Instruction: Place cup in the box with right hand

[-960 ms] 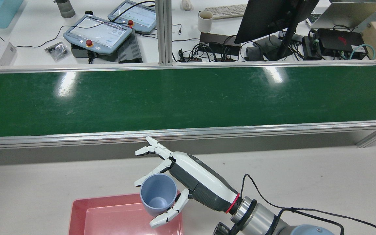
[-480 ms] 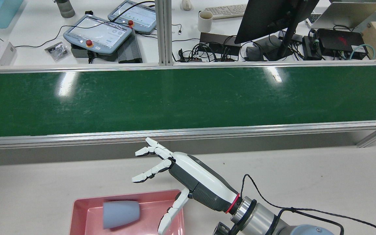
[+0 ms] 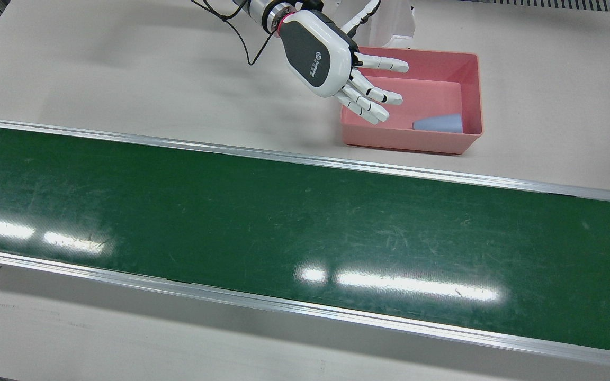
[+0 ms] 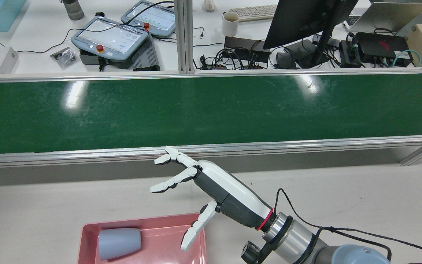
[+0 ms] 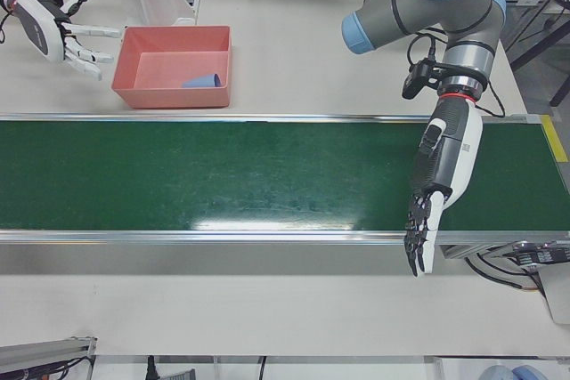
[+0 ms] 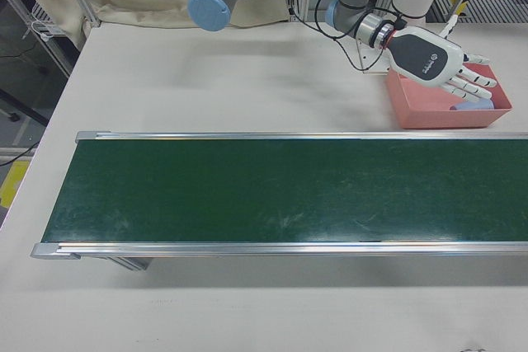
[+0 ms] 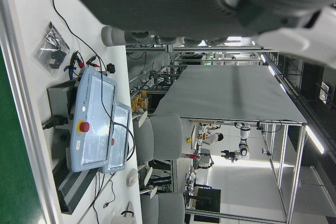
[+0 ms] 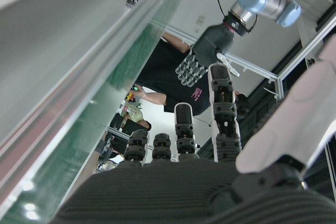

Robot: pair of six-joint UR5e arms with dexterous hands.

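Cup (image 4: pixel 119 243) lay on its side on the floor of the pink box (image 4: pixel 86 234), long axis running along the box's length, mouth away from the right hand (image 4: pixel 211 189). In the front view the cup (image 3: pixel 438 123) sat against the box (image 3: pixel 472 90) wall nearest the green conveyor (image 3: pixel 284 222).

Right hand (image 3: pixel 331 61) hovered over the box's near end, fingers (image 4: pixel 163 186) spread wide, holding nothing. Cup lay apart from the fingertips, toward the box's far end. Judged: placement done; any next move is a clear retreat up and away.

Left hand (image 5: pixel 436 189) hung over the conveyor's far end, well apart from the box, fingers extended and empty.

Hard to make out: the cup's rim, and whether it touched the box wall. Both hand views showed no cup.
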